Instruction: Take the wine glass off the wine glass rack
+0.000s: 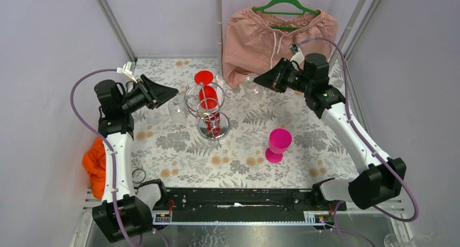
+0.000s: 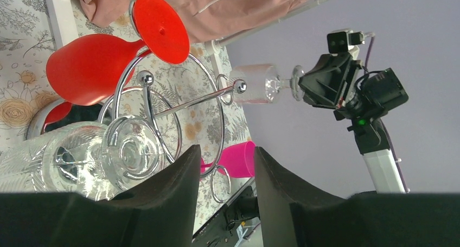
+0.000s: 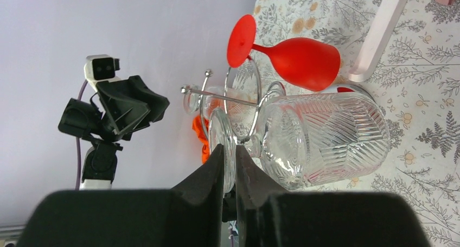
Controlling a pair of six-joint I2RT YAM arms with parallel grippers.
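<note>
The chrome wine glass rack [image 1: 209,116] stands mid-table. A red wine glass [image 1: 206,92] and a clear wine glass [image 1: 177,108] hang from its hooks. My right gripper [image 1: 258,80] is shut on the round foot of a second clear wine glass [image 1: 252,87], held just right of the rack's ring. In the right wrist view the gripper [image 3: 230,152] pinches the foot, the ribbed bowl [image 3: 325,138] beyond it. My left gripper [image 1: 174,90] is open and empty beside the hanging clear glass [image 2: 81,154]. Its fingers [image 2: 184,171] sit close to the rack's wires [image 2: 217,95].
A pink wine glass [image 1: 278,144] stands upright on the table right of the rack. Pink shorts on a green hanger [image 1: 276,35] hang at the back by a vertical post [image 1: 219,30]. An orange cloth [image 1: 95,165] lies at the left edge.
</note>
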